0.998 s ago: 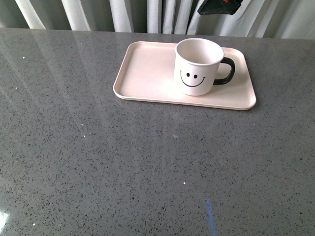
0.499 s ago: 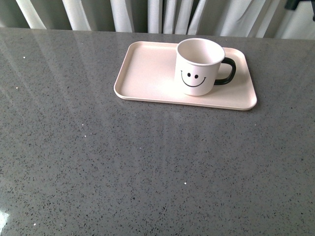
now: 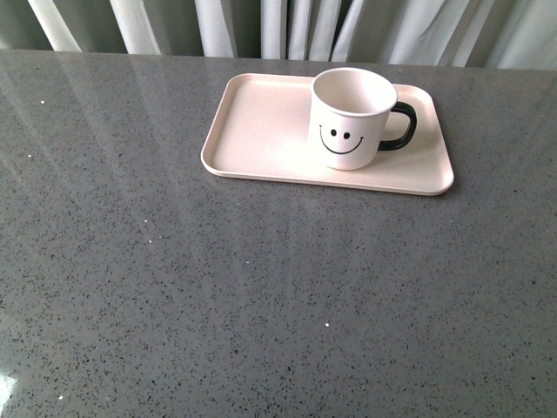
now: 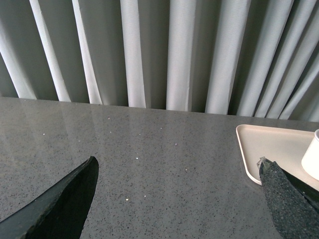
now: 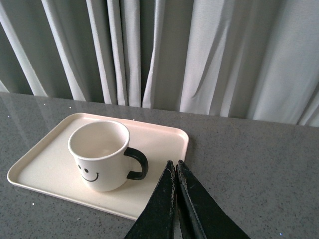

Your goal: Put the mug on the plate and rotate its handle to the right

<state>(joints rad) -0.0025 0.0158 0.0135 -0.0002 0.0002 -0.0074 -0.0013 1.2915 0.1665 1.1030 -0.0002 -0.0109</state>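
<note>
The cream-white mug with its smiley face stands upright on the right half of the pale pink plate. Its black handle points to the right. Neither arm shows in the front view. In the right wrist view my right gripper is shut and empty, held over the plate's near corner, a short way from the mug and its handle. In the left wrist view my left gripper is open over bare table, with the plate's corner and a sliver of the mug beside one fingertip.
The grey speckled table stretches wide in front of the plate. White and grey curtains hang close behind the table's far edge.
A dark part of the right arm showed at the top right one second ago, moved further right, and has now left the front view. Mug and plate have not moved.
</note>
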